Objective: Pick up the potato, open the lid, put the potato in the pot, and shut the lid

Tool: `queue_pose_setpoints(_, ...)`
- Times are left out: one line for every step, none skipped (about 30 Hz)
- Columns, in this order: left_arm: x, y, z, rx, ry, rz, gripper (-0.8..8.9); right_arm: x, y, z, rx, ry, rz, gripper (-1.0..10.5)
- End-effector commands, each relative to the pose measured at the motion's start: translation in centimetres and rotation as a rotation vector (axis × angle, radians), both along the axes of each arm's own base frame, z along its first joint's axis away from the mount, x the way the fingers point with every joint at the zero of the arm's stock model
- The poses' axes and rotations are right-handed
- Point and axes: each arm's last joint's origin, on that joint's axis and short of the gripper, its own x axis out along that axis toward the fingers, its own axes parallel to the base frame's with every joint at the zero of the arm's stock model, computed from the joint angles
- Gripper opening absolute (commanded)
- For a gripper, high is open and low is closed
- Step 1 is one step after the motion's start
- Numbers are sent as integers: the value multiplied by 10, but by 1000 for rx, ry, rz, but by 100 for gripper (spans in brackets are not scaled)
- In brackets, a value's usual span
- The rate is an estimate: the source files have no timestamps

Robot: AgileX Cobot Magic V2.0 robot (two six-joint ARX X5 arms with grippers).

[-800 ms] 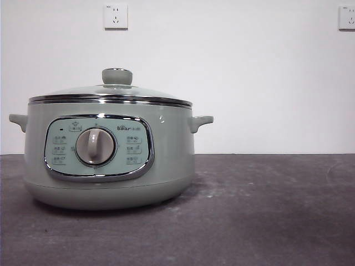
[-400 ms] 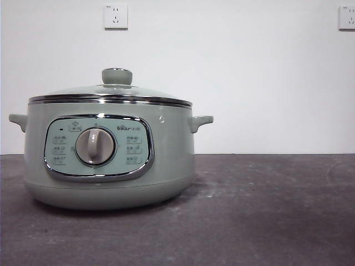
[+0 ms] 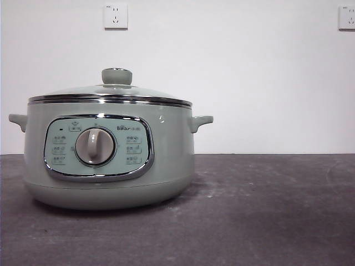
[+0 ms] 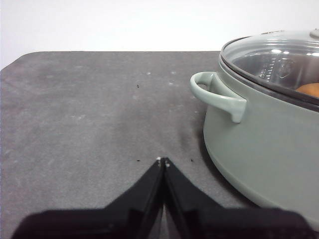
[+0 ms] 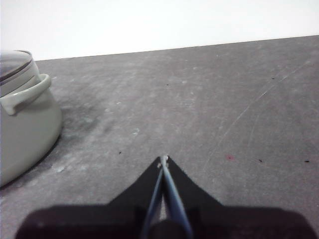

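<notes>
The sage-green pot (image 3: 108, 158) stands on the dark table at the left of the front view. The glass lid (image 3: 111, 91) with its green knob (image 3: 117, 76) sits shut on it. In the left wrist view the pot (image 4: 264, 144) is close by, and the orange-brown potato (image 4: 309, 90) shows through the lid (image 4: 274, 57), inside the pot. My left gripper (image 4: 163, 162) is shut and empty, low over the table beside the pot's side handle (image 4: 217, 94). My right gripper (image 5: 163, 160) is shut and empty over bare table, away from the pot (image 5: 22, 119). Neither arm shows in the front view.
The dark grey table (image 3: 266, 210) runs from the pot to the right edge of the front view. A white wall with two sockets (image 3: 115, 16) stands behind. The table's far edge shows in both wrist views.
</notes>
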Motion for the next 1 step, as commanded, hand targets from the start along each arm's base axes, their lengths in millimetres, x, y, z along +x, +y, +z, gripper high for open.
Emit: queue_pose_setpoints(1,0,-5,10,12,3,-3,0,0,-4,6,19,-2,1)
